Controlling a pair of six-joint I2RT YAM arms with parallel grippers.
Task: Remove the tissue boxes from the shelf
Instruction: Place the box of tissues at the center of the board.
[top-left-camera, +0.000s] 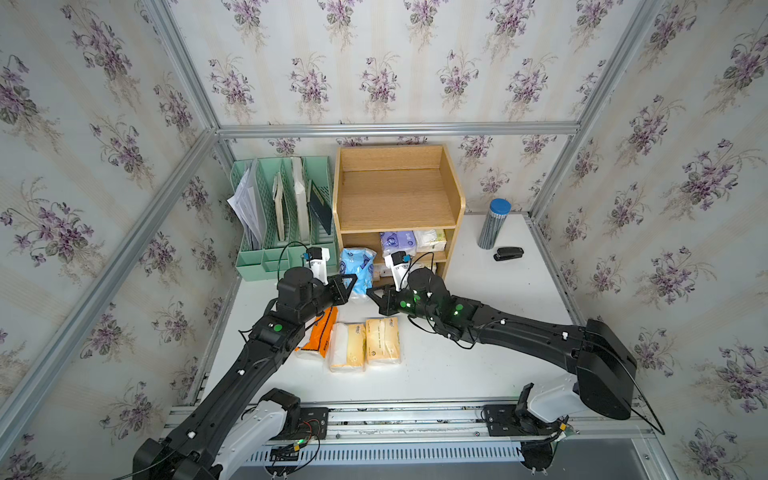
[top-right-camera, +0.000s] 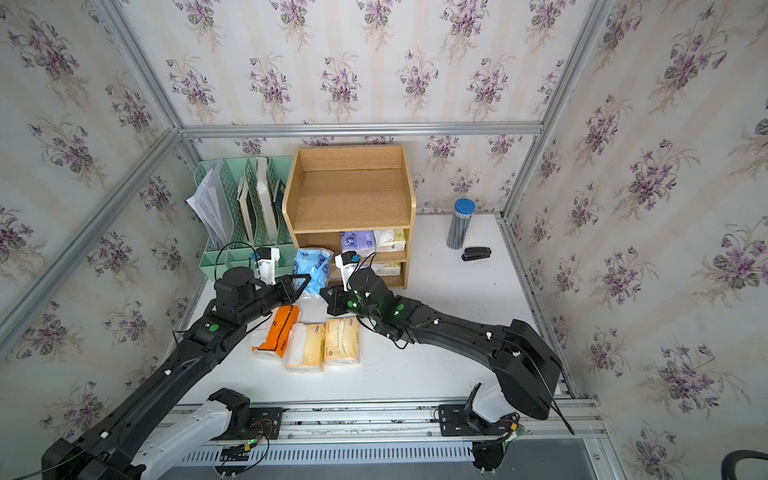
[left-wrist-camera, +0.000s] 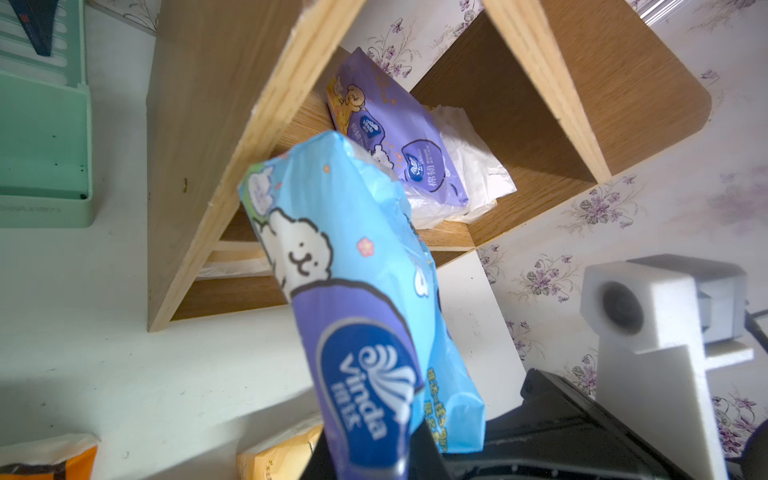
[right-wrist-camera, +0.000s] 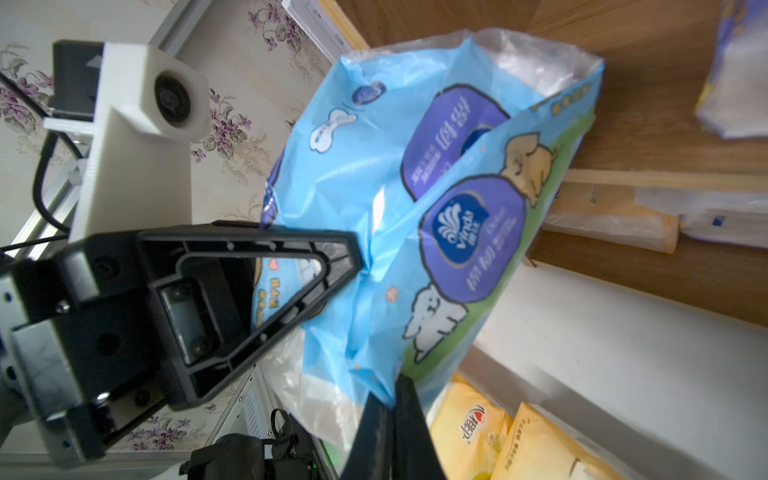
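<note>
Here we see the light blue tissue pack (top-left-camera: 356, 266) held upright just in front of the shelf (top-left-camera: 454, 195), between both arms: the left gripper (top-left-camera: 349, 283) is closed on its side, the right gripper (top-left-camera: 370, 292) on its lower edge.

blue pack (left-wrist-camera: 361, 291) before shelf (left-wrist-camera: 208, 124), purple pack (left-wrist-camera: 395, 133) inside
</note>
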